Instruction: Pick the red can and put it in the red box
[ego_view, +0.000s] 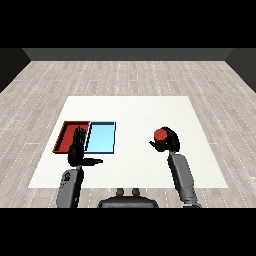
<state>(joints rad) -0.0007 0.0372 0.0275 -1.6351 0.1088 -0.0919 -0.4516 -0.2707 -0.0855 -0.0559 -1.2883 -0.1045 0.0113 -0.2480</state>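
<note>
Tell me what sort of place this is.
Probably a bare test room: a white table on grey plank flooring, holding only a red tray, a light blue tray and a red can.

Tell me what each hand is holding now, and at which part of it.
The right hand curls round the side of the red can, below its top. The left hand holds nothing; its fingers are straight, over the right part of the red tray.
</note>
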